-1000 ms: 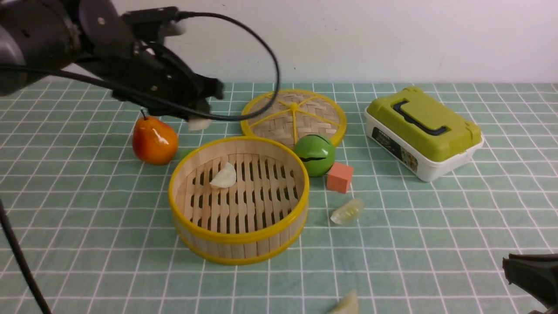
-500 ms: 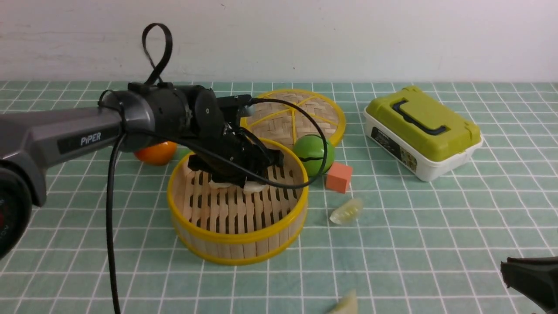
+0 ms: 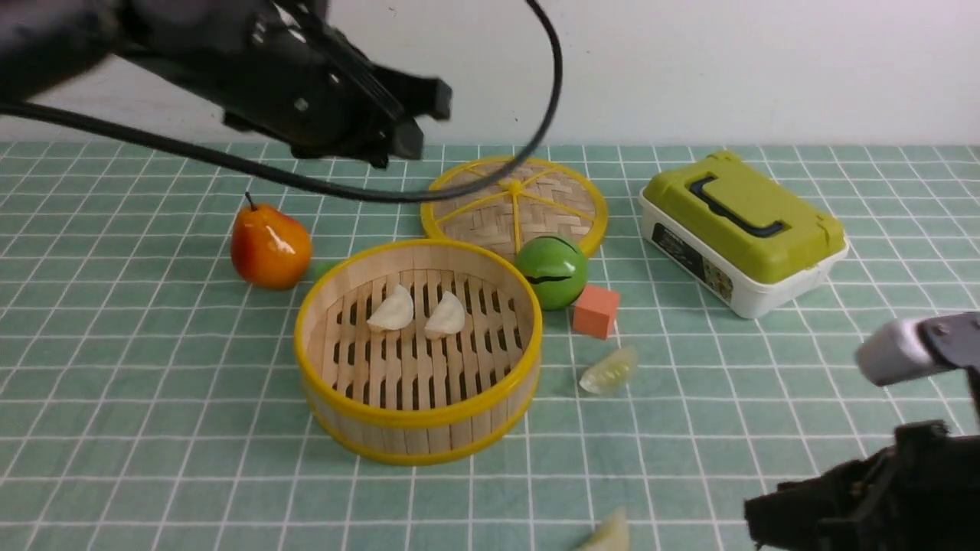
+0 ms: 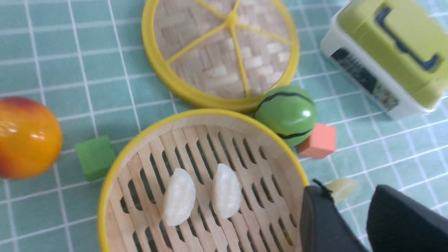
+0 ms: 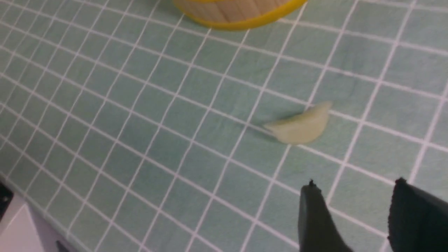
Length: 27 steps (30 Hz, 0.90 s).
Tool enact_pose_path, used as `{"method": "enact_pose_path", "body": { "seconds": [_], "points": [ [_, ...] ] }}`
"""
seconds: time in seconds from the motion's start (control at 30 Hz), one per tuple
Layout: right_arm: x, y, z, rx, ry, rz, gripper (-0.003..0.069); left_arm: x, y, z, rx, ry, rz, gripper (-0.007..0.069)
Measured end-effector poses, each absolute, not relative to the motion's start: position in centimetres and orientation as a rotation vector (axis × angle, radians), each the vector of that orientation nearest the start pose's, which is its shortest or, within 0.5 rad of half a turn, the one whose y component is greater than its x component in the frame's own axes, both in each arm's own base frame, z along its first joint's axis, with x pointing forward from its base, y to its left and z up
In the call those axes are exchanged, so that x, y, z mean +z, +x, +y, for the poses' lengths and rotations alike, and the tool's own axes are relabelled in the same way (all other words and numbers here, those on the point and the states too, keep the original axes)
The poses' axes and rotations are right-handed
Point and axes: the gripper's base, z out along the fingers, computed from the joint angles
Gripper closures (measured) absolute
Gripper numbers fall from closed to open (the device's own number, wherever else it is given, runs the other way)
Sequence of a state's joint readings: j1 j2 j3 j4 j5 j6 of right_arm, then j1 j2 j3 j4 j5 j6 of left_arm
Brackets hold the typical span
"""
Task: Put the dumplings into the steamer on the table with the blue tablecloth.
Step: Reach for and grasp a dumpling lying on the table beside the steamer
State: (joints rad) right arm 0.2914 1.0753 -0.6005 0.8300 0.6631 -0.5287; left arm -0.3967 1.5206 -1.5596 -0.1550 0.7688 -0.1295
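The steamer (image 3: 417, 451) stands mid-table on the blue tablecloth (image 3: 153, 367), with two white dumplings (image 3: 393, 308) (image 3: 445, 316) side by side on its slats. A third, pale green dumpling (image 3: 609, 371) lies on the cloth to its right. Another dumpling (image 3: 609, 533) is cut off by the front edge of the view. My left gripper (image 3: 427, 121) hangs high above the steamer's far side, open and empty (image 4: 350, 190). My right gripper (image 3: 773, 516) is low at the front right, open (image 5: 355, 183), a short way from a pale dumpling (image 5: 301, 126).
A woven lid (image 3: 514, 200) lies behind the steamer. A green ball (image 3: 551, 269) and an orange cube (image 3: 596, 310) sit at the steamer's right. An orange pear (image 3: 269, 246) and a small green cube (image 4: 95, 157) are to its left. A green-lidded box (image 3: 743, 229) is at the right.
My left gripper carried a dumpling down into the steamer, let it go and rose away; a second dumpling now lies there. My right gripper moved in from the corner and opened.
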Motion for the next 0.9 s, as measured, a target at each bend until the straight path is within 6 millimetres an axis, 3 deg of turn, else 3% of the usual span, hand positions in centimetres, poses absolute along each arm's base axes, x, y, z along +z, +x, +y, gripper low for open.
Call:
{"method": "enact_pose_path", "body": {
  "seconds": [0.13,0.27,0.33,0.43,0.6,0.8,0.9],
  "points": [
    [22.7,19.4,13.2,0.792,-0.377,2.565,0.0329,45.0,24.6,-11.3,-0.46,0.254,2.145,0.0586],
    [20.7,22.1,16.2,0.737,-0.355,2.62,0.0309,44.5,18.7,-8.4,-0.399,0.267,2.105,0.0638],
    [19.7,23.4,17.1,0.713,-0.311,2.663,0.0292,42.9,15.9,-6.8,-0.34,0.275,2.087,0.0638],
    [18.6,24.8,17.7,0.67,-0.268,2.716,0.0272,40.8,13.1,-5.2,-0.283,0.275,2.065,0.0638],
    [17.4,26.3,18.0,0.573,-0.247,2.762,0.026,35.2,8.9,-2.3,-0.134,0.242,2.057,0.0638],
    [15.7,26.4,18.4,0.515,-0.227,2.839,0.0258,28.0,6.5,-0.6,-0.087,0.136,2.13,0.0638],
    [15.7,26.2,19.1,0.509,-0.293,2.831,0.0291,26.5,6.2,-0.5,-0.113,0.123,2.097,0.0638]
  ]
}}
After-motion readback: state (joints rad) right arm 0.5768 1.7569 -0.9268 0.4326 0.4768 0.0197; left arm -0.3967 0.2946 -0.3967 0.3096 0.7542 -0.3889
